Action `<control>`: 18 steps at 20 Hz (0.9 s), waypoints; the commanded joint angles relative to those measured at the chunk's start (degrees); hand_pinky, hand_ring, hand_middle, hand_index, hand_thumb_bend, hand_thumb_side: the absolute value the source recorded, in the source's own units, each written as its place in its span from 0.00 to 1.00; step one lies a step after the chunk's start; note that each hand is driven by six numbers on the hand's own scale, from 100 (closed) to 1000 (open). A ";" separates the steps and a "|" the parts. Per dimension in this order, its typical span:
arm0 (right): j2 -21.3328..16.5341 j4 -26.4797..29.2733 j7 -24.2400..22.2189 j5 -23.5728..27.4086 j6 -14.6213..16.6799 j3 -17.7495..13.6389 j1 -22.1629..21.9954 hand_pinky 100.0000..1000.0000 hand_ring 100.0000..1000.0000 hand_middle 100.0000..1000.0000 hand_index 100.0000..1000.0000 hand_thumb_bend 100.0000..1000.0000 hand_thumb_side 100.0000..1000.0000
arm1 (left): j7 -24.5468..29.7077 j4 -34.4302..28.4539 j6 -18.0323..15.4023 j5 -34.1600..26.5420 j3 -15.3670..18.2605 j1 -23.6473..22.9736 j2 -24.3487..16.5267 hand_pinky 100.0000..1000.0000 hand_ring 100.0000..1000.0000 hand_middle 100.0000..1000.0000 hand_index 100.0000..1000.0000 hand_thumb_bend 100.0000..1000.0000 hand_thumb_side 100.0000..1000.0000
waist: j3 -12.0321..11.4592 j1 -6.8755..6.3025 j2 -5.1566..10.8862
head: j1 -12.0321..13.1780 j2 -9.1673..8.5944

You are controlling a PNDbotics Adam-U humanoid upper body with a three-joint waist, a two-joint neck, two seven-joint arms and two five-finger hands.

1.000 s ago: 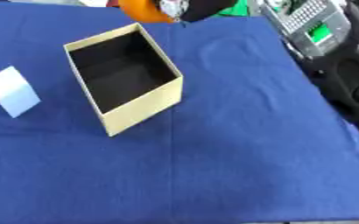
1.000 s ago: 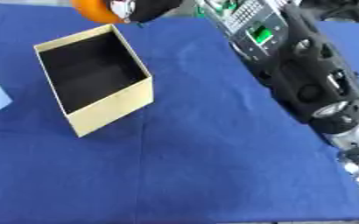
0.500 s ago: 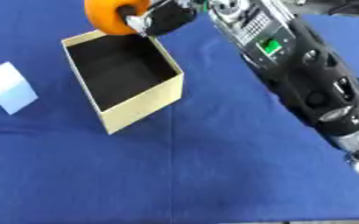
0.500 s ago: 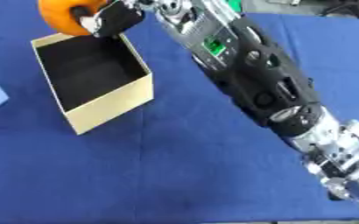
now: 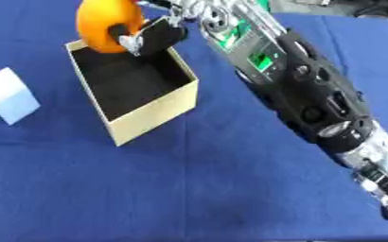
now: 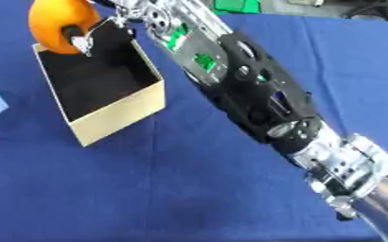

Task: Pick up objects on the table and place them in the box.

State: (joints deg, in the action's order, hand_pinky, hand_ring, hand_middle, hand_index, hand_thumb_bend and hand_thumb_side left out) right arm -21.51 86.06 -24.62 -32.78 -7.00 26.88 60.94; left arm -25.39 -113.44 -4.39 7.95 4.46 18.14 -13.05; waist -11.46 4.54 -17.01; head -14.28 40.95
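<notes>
One bystander object: a pale blue-white cube [image 5: 9, 95] sits at the left edge of the frame on the blue cloth-covered table [image 5: 189, 189], well apart from the box.
Box: an open tan cardboard box with a dark interior [image 5: 133, 90] stands in the upper left, tilted askew; the orange object partly covers the far part of its opening.
Orange thing: a round orange ball-like object [image 5: 104, 23] is above the box's far rim, at the top left.
Right hand: the right hand [image 5: 152, 35] has its fingers curled round the orange object.
Right arm: black and silver, it stretches diagonally from the lower right corner up to the box.
</notes>
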 commanded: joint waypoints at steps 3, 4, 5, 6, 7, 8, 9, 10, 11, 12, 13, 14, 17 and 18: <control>0.18 -0.07 -1.96 -3.04 1.12 0.02 0.58 0.87 0.93 0.70 0.80 0.00 0.40 | 0.25 -1.15 -0.01 -0.23 -0.06 0.61 -0.19 0.39 0.64 0.59 0.66 0.01 1.00 | -0.14 -0.42 0.88 | -0.16 -0.65; 0.38 -0.30 -2.09 -3.60 1.25 0.11 0.55 0.88 0.94 0.71 0.81 0.00 0.42 | 0.26 -1.15 -0.01 -0.24 -0.06 0.63 -0.18 0.39 0.64 0.59 0.66 0.01 1.00 | -0.18 -0.43 0.89 | -0.19 -0.67; 0.59 -0.55 -2.22 -4.18 1.39 0.24 0.54 0.88 0.94 0.72 0.81 0.00 0.43 | 0.27 -1.15 -0.01 -0.25 -0.07 0.64 -0.15 0.39 0.64 0.59 0.66 0.01 1.00 | -0.22 -0.44 0.90 | -0.23 -0.67; 0.77 -0.81 -2.37 -4.79 1.58 0.36 0.56 0.89 0.95 0.74 0.82 0.00 0.46 | 0.28 -1.15 -0.02 -0.27 -0.08 0.65 -0.14 0.39 0.64 0.59 0.66 0.01 1.00 | -0.25 -0.45 0.90 | -0.26 -0.69; 0.96 -1.10 -2.54 -5.45 1.79 0.47 0.56 0.89 0.96 0.74 0.82 0.00 0.47 | 0.30 -1.15 -0.01 -0.28 -0.09 0.66 -0.11 0.39 0.64 0.59 0.66 0.01 1.00 | -0.28 -0.45 0.91 | -0.31 -0.70; 1.14 -1.42 -2.74 -6.10 2.01 0.57 0.54 0.90 0.97 0.77 0.83 0.02 0.51 | 0.31 -1.15 -0.01 -0.29 -0.09 0.67 -0.08 0.39 0.64 0.59 0.66 0.01 1.00 | -0.31 -0.45 0.91 | -0.34 -0.73; 1.32 -1.79 -3.02 -6.82 2.28 0.68 0.52 0.91 0.98 0.78 0.84 0.04 0.53 | 0.32 -1.15 -0.01 -0.30 -0.09 0.69 -0.06 0.39 0.64 0.59 0.66 0.01 1.00 | -0.35 -0.44 0.91 | -0.35 -0.77; 1.48 -2.24 -3.52 -7.61 2.64 0.88 0.49 0.92 1.00 0.81 0.86 0.09 0.59 | 0.33 -1.15 -0.01 -0.31 -0.10 0.71 -0.03 0.39 0.64 0.59 0.66 0.01 1.00 | -0.38 -0.42 0.92 | -0.37 -0.79; 1.67 -2.69 -4.06 -8.37 3.04 1.02 0.48 0.92 1.00 0.82 0.87 0.11 0.61 | 0.34 -1.15 -0.01 -0.32 -0.11 0.73 -0.01 0.39 0.64 0.59 0.66 0.01 1.00 | -0.41 -0.40 0.93 | -0.40 -0.80; 1.85 -3.06 -4.51 -8.96 3.43 1.08 0.47 0.93 1.00 0.83 0.88 0.17 0.66 | 0.36 -1.15 -0.01 -0.33 -0.11 0.75 0.00 0.39 0.64 0.59 0.66 0.01 1.00 | -0.44 -0.40 0.93 | -0.41 -0.83; 2.00 -3.33 -4.92 -9.51 3.86 1.12 0.45 0.93 1.00 0.83 0.89 0.18 0.67 | 0.36 -1.15 -0.01 -0.34 -0.11 0.76 0.01 0.39 0.64 0.59 0.66 0.01 1.00 | -0.47 -0.40 0.92 | -0.41 -0.86; 2.10 -3.51 -5.24 -9.99 4.26 1.11 0.43 0.94 1.00 0.84 0.89 0.21 0.68 | 0.38 -1.15 0.01 -0.34 -0.11 0.77 0.01 0.39 0.64 0.59 0.66 0.01 1.00 | -0.48 -0.39 0.92 | -0.41 -0.89; 2.27 -3.69 -5.80 -10.66 5.10 0.80 0.41 0.94 1.00 0.84 0.89 0.23 0.68 | 0.50 -1.15 0.11 -0.31 -0.11 0.79 0.00 0.39 0.64 0.59 0.66 0.01 1.00 | -0.42 -0.37 0.96 | -0.35 -0.90; 2.27 -3.63 -5.90 -10.70 5.29 0.67 0.42 0.94 1.00 0.83 0.88 0.22 0.68 | 0.52 -1.15 0.13 -0.30 -0.10 0.79 0.00 0.39 0.64 0.59 0.66 0.01 1.00 | -0.39 -0.37 0.98 | -0.30 -0.90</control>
State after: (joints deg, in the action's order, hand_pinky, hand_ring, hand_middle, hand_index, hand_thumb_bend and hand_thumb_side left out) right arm -18.93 82.16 -30.35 -42.85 -2.15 28.25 60.46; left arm -25.05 -113.44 -4.22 7.63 4.45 18.23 -12.57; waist -11.83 4.54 -17.03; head -14.53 40.71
